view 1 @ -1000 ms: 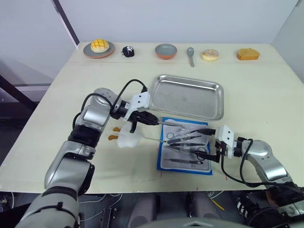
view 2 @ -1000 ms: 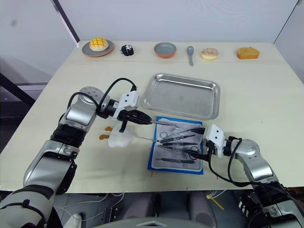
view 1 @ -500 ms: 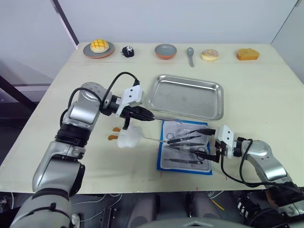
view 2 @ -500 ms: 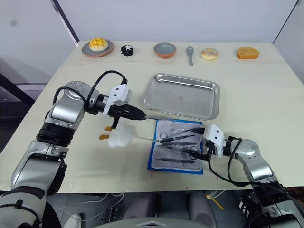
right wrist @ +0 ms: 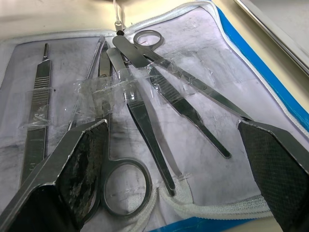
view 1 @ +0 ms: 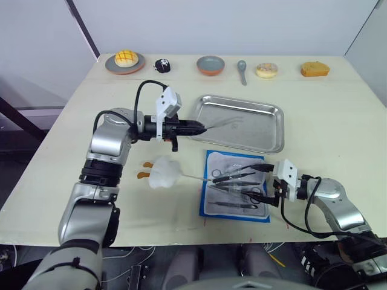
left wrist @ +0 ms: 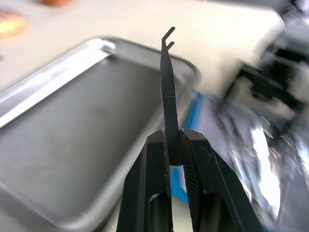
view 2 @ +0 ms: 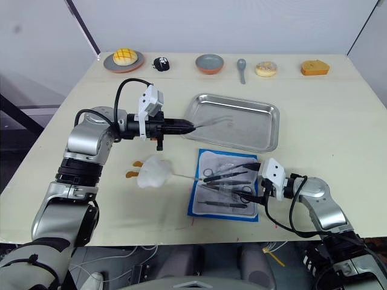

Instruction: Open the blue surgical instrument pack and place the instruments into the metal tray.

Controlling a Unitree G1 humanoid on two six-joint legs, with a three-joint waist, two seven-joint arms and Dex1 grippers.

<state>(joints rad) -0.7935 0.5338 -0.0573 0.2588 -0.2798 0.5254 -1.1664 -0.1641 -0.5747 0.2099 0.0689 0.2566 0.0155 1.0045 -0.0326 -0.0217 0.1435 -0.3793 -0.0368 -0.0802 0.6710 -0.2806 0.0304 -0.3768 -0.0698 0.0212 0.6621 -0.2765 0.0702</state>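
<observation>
Holding slim forceps (left wrist: 167, 87) pinched between fingers, left gripper (view 1: 199, 127) hovers at near-left rim of metal tray (view 1: 266, 142). Forceps long axis runs straight on from fingers, tips out over tray floor, above it, not touching. Judgement: lower and release; drop point already under tips. Blue surgical instrument pack (view 1: 208, 208) lies open on desk (view 1: 338, 115) just before tray, remaining instruments (right wrist: 145, 92) in clear pockets. Right gripper (view 1: 270, 181) at pack's right edge, fingers spread wide, holding nothing; nearer arm for next pick.
</observation>
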